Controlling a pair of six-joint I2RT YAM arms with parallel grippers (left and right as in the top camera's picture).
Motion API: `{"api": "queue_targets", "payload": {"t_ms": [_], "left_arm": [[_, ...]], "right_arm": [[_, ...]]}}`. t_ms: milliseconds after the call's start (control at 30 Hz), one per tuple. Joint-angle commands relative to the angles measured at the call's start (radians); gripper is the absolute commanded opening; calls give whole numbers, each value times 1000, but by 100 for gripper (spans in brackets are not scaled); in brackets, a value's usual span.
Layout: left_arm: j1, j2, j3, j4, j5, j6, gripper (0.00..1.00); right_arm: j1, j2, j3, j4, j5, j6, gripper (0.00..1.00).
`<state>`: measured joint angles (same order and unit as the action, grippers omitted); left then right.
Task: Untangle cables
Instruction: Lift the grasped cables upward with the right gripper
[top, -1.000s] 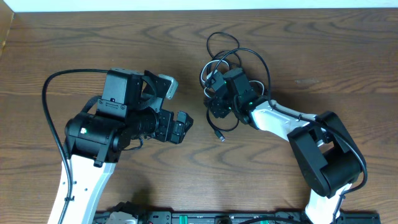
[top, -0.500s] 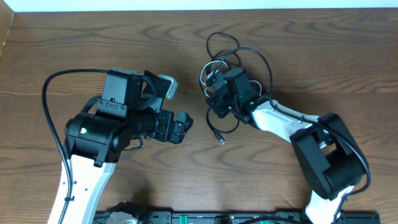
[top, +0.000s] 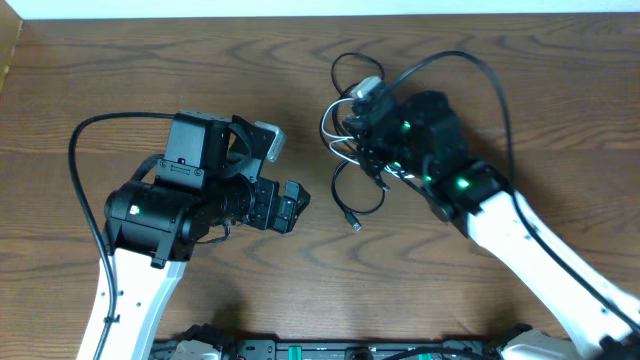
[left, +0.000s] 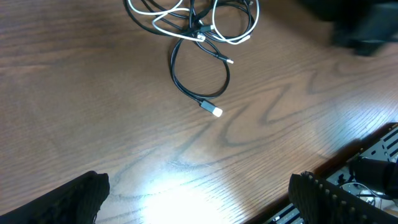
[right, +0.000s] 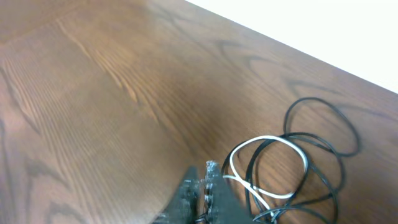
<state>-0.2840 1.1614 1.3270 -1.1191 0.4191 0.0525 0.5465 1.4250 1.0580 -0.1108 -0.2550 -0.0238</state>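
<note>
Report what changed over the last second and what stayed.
The right gripper closed above the tangle of thin black and white cables, while its arm rose and swung over the tangle. The left gripper stayed open and parked; the trailing black cable's silver plug end kept its place on the brown wooden table.

Right arm (top: 500, 220): white links, black joints, green lights (top: 458, 184). Left arm (top: 150, 215): same shells, looping black lead (top: 80, 165), black fingers (left: 81, 199).
</note>
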Motion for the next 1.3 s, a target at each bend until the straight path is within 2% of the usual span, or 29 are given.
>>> {"api": "queue_targets", "payload": {"t_ms": [0,33,67,233,367,500,667,867,1133,1267], "left_arm": [[4,1,15,-2,-2,-1,98],[4,1,15,-2,-2,0,98],[4,1,15,1,-2,1,98],[6,1,19,4,-70,12,98],[34,1,61,-8,-71,-40,98],[55,1,114,-45,-65,-61,98],[55,0,152,-109,-65,-61,98],[55,0,152,-154,-65,-61,98],[55,0,152,-167,-64,-61,98],[55,0,152,-177,-64,-61,98]], "right_arm": [[1,-40,10,-50,127,8,28],[1,-37,10,-71,164,8,52],[0,-27,10,-88,195,6,66],[-16,38,10,-114,230,-122,80],[-29,107,28,-49,222,-123,81],[-28,213,126,-83,208,-119,81],[-29,381,332,-226,186,-103,81],[-27,557,633,-520,143,-78,86],[-23,636,709,-750,113,-84,88],[-17,642,709,-843,114,-207,91]]}}
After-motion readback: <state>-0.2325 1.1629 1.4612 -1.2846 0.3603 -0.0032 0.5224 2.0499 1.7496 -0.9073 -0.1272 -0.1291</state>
